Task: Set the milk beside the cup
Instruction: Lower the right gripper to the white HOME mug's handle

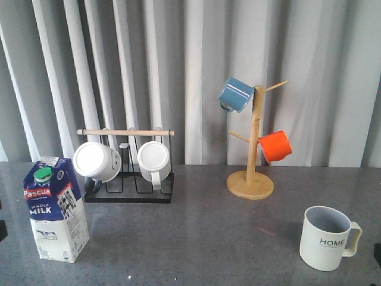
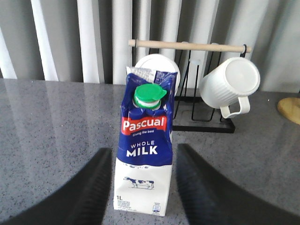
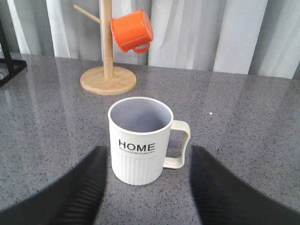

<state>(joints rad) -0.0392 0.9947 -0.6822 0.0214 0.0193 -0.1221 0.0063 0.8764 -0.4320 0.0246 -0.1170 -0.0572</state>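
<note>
grey speckled stone-look table (image 1: 196, 238) fills the front view. the milk (image 1: 55, 210), a blue-and-white carton with a green cap, stands upright at the near left. the cup (image 1: 327, 238), a pale smooth-sided mug lettered "home", stands upright at the near right, well apart from the carton, handle pointing right. behind them a black wire rack (image 1: 128, 173) with a wooden bar holds two white mugs (image 1: 98, 161), and a wooden mug tree (image 1: 254, 149) carries a blue mug (image 1: 236, 94) and an orange mug (image 1: 275, 146). neither arm shows clearly here.

left wrist view: the left gripper (image 2: 144, 187) is spread wide, its two dark fingers (image 2: 96, 183) either side of the carton's lower half, with gaps visible on both sides, so nothing is held yet. the carton faces the camera, label forward, rack behind it.

right wrist view: the right gripper (image 3: 147, 187) is also spread apart and empty, its fingers flanking the cup without touching it. the mug tree stands beyond.

the step in hand looks like the grasp on the carton. it would go best by closing squarely on the flat side panels, low and firm but not crushing, then lifting straight up and carrying it level, setting it down just beside the cup's handle-free side without nudging it.
</note>
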